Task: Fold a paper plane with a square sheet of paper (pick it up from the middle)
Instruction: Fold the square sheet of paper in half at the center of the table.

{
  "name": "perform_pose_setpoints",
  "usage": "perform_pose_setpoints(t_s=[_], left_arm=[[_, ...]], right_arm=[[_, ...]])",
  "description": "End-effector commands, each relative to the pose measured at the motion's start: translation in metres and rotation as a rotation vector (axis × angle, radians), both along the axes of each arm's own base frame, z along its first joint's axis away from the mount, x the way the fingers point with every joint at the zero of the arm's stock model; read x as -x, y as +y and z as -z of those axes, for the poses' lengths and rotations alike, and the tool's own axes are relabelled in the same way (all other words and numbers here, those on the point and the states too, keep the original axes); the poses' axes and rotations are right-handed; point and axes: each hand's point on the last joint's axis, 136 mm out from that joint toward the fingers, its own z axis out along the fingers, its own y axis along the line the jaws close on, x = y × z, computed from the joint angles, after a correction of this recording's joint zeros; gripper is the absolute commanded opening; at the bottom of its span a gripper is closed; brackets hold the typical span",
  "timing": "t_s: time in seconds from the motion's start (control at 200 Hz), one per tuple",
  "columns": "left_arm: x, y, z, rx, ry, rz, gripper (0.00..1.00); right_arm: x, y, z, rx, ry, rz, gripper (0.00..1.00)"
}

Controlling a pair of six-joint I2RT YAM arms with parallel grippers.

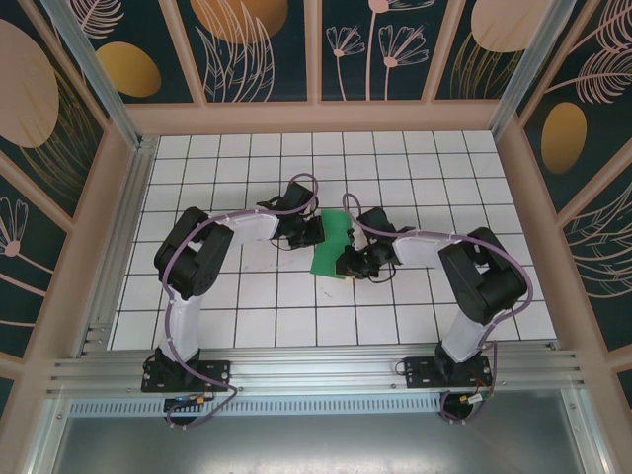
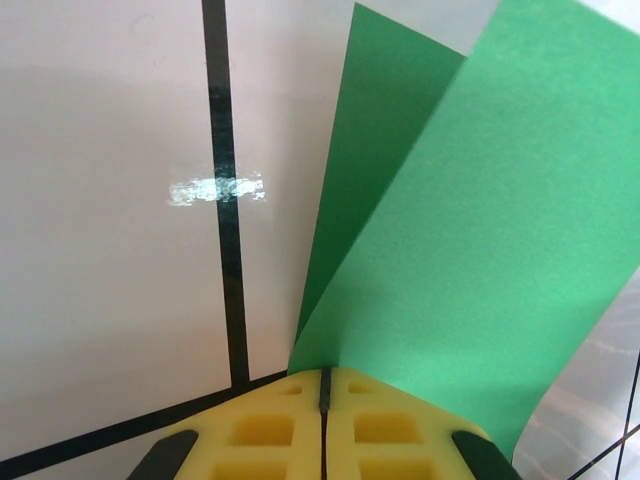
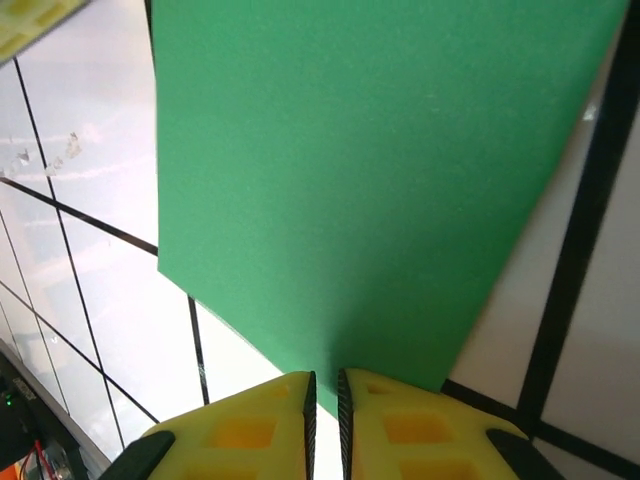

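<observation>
The square sheet of paper (image 1: 331, 240) is plain green and sits in the middle of the tiled floor, between the two grippers. My left gripper (image 1: 314, 233) is at its left edge. In the left wrist view the yellow fingertips (image 2: 290, 400) are pressed together at the gripper (image 2: 324, 372), and the paper (image 2: 480, 230) rises from them, bent over into two layers. My right gripper (image 1: 348, 265) is at the sheet's near right corner. In the right wrist view the paper (image 3: 380, 170) spreads flat and one corner runs down into the thin slit of the gripper (image 3: 325, 380).
The white tiled floor (image 1: 247, 296) with black grid lines stretches all around the paper. Wooden walls enclose it, and an aluminium rail (image 1: 316, 365) runs along the near edge. A yellow finger of the left gripper (image 3: 30, 20) shows at the top left of the right wrist view.
</observation>
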Motion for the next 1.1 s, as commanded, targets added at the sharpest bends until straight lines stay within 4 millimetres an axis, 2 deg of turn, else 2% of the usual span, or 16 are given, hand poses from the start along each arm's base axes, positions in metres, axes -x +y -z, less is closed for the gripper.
perform_pose_setpoints(t_s=[0.0, 0.025, 0.08, 0.23, 0.31, 0.395, 0.495, 0.816, 0.911, 1.096], left_arm=[[0.029, 0.055, 0.073, -0.259, 0.129, -0.062, 0.08], [0.029, 0.055, 0.073, -0.258, 0.13, -0.061, 0.08], [0.028, 0.054, 0.071, -0.257, 0.127, -0.058, 0.08], [0.027, 0.052, 0.068, -0.252, 0.121, -0.05, 0.08], [0.026, 0.052, 0.068, -0.25, 0.119, -0.049, 0.08], [0.026, 0.051, 0.067, -0.248, 0.118, -0.047, 0.08], [0.025, 0.05, 0.065, -0.243, 0.117, -0.048, 0.08], [0.02, 0.044, 0.054, -0.217, 0.099, -0.038, 0.08], [0.015, 0.036, 0.039, -0.179, 0.074, -0.031, 0.09], [0.005, 0.01, -0.007, -0.012, 0.006, -0.019, 0.15]], right_arm=[[-0.028, 0.008, -0.05, -0.039, -0.133, 0.042, 0.19], [-0.041, 0.0, -0.055, -0.04, -0.153, 0.082, 0.19], [-0.051, -0.002, -0.057, -0.03, -0.174, 0.106, 0.19], [-0.069, -0.007, -0.038, 0.029, -0.147, 0.148, 0.17], [-0.087, -0.008, -0.035, 0.029, -0.155, 0.176, 0.17], [-0.097, -0.003, -0.03, 0.02, -0.144, 0.175, 0.17], [-0.095, -0.001, -0.016, 0.026, -0.11, 0.164, 0.17], [-0.088, -0.024, 0.02, 0.095, -0.045, 0.232, 0.16], [-0.084, -0.028, 0.028, 0.116, -0.027, 0.244, 0.16], [-0.076, -0.035, 0.04, 0.147, 0.012, 0.275, 0.16]])
